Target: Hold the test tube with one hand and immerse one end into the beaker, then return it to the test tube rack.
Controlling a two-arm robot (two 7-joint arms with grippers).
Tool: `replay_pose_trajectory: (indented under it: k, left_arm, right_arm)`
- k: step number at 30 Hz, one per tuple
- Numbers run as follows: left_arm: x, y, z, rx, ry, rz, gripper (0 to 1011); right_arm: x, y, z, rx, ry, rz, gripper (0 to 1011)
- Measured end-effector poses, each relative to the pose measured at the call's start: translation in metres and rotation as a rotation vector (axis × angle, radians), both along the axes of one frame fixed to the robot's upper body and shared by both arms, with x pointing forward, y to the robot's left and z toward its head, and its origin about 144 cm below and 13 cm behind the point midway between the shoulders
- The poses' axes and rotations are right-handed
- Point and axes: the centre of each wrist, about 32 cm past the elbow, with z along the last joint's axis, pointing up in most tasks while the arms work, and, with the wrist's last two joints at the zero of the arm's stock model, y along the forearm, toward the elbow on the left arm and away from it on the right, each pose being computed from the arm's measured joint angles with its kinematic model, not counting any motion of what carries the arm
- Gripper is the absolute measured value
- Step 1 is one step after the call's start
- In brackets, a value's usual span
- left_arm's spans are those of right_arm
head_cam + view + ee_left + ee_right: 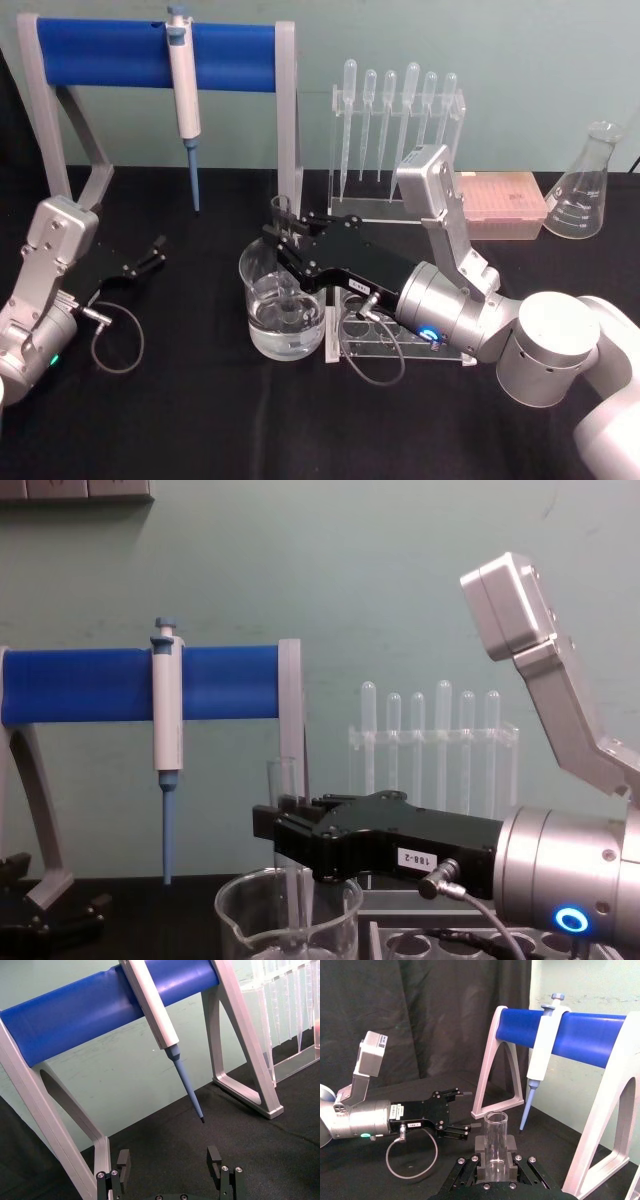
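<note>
The right tool [282, 228] is pinched on one test tube [496, 1135], dipped into one beaker [256, 305]; the left tool [169, 1159] is spread.

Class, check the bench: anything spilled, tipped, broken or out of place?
Nothing stands out. The right gripper holds the test tube upright, its lower end inside the beaker; no spill on the black cloth. The left gripper sits open at the left.

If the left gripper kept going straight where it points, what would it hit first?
Likely the micropipette tip hanging ahead of the open left gripper; depth is unclear, so it might pass under it.
</note>
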Motion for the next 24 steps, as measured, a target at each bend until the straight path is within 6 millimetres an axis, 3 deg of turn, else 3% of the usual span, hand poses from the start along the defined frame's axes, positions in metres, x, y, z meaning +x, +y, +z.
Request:
replay_pose_trajectory:
  k: [24]
  left_arm:
    - [0.0,0.0,0.0,0.0,0.0,0.0,1000]
  right_arm:
    - [0.0,0.0,0.0,0.0,0.0,0.0,224]
